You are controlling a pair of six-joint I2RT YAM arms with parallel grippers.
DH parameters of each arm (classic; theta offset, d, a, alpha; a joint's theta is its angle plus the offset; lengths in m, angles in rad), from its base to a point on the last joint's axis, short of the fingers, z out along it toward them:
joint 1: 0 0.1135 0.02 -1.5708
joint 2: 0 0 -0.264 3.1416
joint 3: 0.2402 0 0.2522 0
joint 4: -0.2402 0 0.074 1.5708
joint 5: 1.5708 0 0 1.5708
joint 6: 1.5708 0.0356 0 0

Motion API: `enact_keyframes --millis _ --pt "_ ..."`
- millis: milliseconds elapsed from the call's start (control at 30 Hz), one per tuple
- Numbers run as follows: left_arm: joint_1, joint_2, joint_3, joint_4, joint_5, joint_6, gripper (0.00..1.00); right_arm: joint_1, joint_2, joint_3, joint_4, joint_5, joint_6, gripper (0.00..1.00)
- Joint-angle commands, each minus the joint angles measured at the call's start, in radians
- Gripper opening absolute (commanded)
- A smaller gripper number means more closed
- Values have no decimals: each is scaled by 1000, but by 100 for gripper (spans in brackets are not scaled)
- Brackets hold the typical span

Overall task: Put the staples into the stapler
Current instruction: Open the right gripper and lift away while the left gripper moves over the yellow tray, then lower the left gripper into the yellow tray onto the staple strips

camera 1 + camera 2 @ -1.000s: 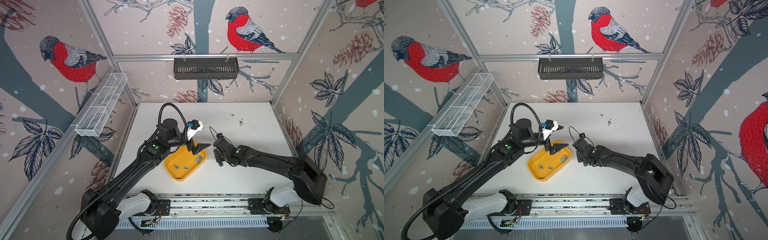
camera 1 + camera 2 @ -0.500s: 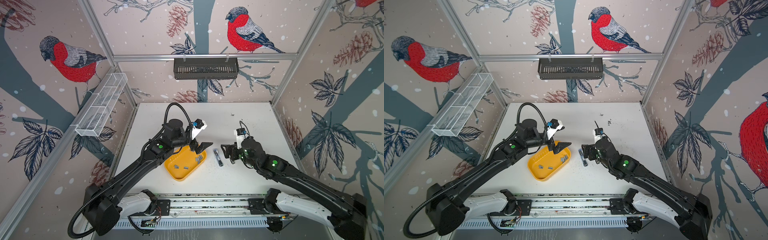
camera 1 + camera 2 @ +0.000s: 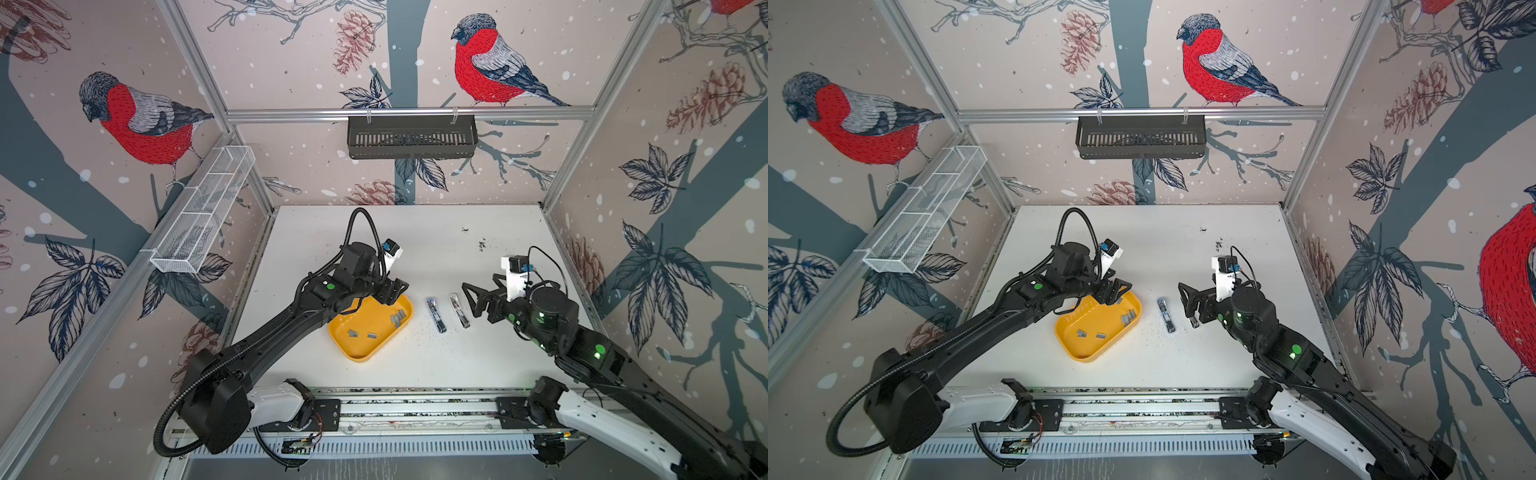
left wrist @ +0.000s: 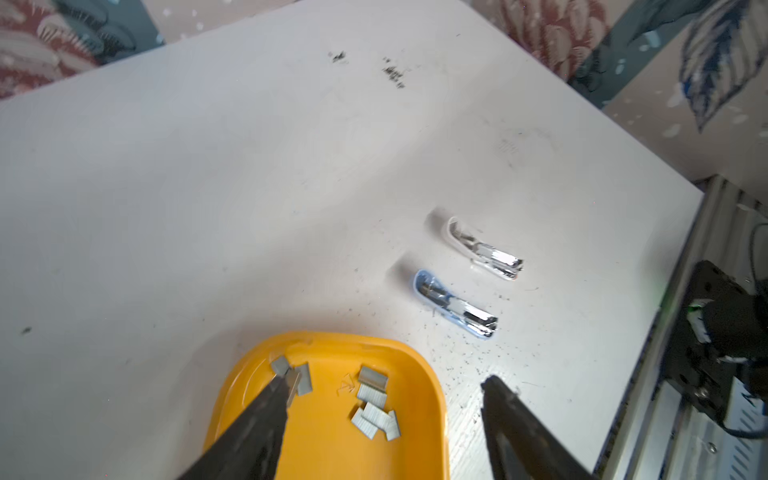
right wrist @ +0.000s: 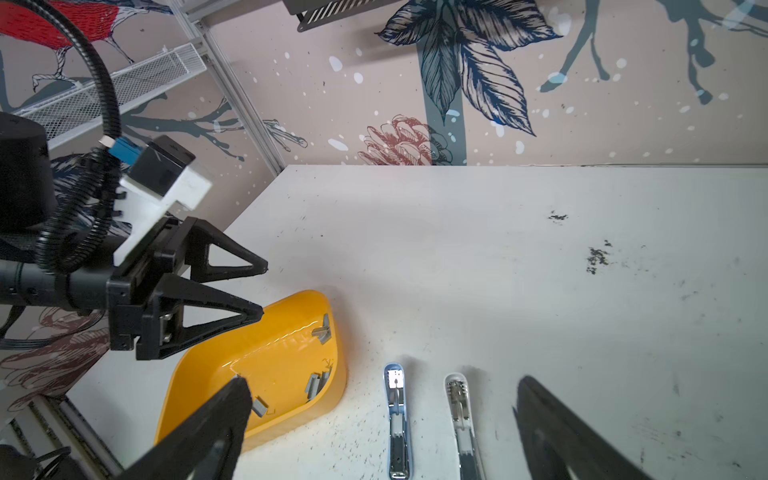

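- The left gripper (image 3: 394, 291) hangs low over the far corner of the yellow plastic tray (image 3: 353, 352). Its jaws are parted with nothing between them.
- The right gripper (image 3: 471, 301) points toward the table's middle, just beside the white-edged metal stapler part (image 3: 459, 311). Its jaws are spread wide and hold nothing.
- The short grey staple strips (image 3: 398, 318) lie loose in the tray.
- The blue-edged metal stapler part (image 3: 436, 314) lies between the tray and the white-edged part.
- The white tabletop (image 3: 415, 241) is flecked with dark specks.
- The bird-patterned walls carry a black slotted basket (image 3: 411, 137) and a white wire-mesh basket (image 3: 203, 212).

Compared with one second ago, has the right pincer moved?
Yes. In a top view the right pincer has drawn back to the right, away from the yellow tray.
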Motion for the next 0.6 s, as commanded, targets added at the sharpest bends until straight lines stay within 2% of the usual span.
enact_keyframes --millis 0,200,300,567 --pt "23 54 20 -87 -9 -63 67 -5 -22 -1 -36 37 -6 100" --pt "31 274 147 -238 19 -64 62 -6 -65 22 -138 18 -13 100" --pt "30 366 179 -244 21 -89 61 -3 -88 26 -157 40 -6 100" --pt "30 454 199 -195 -82 -162 59 -3 -93 4 -144 48 -6 100"
